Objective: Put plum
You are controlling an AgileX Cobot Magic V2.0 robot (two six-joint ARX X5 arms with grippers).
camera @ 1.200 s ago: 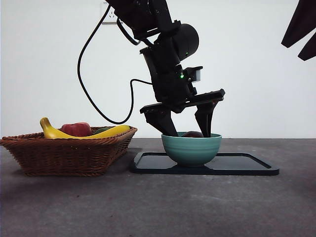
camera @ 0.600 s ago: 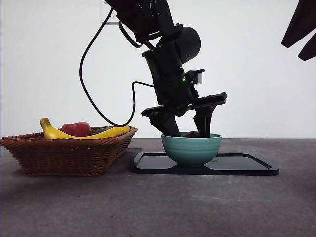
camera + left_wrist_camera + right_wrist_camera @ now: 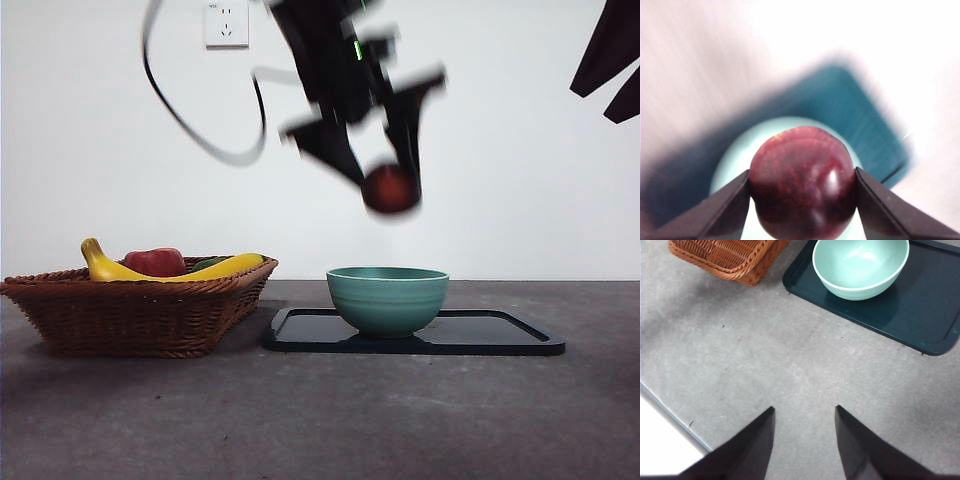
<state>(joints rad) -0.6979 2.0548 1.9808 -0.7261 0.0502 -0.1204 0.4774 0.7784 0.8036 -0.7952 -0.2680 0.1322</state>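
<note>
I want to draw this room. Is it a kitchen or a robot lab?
Probably a robot lab or test bench, not a kitchen: a bare white wall, a plain grey table, and a black gripper lifting a plum above a bowl on a tray.

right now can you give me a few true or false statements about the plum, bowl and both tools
1. The left tool is shut on the plum. True.
2. The plum lies in the bowl. False: it hangs in the air above the bowl, held by the left tool.
3. The bowl stands on the tray. True.
4. The right tool holds a banana. False: it is open and holds nothing; the banana lies in the basket.
5. The bowl sits in the basket. False: it is on the tray beside the basket.
</note>
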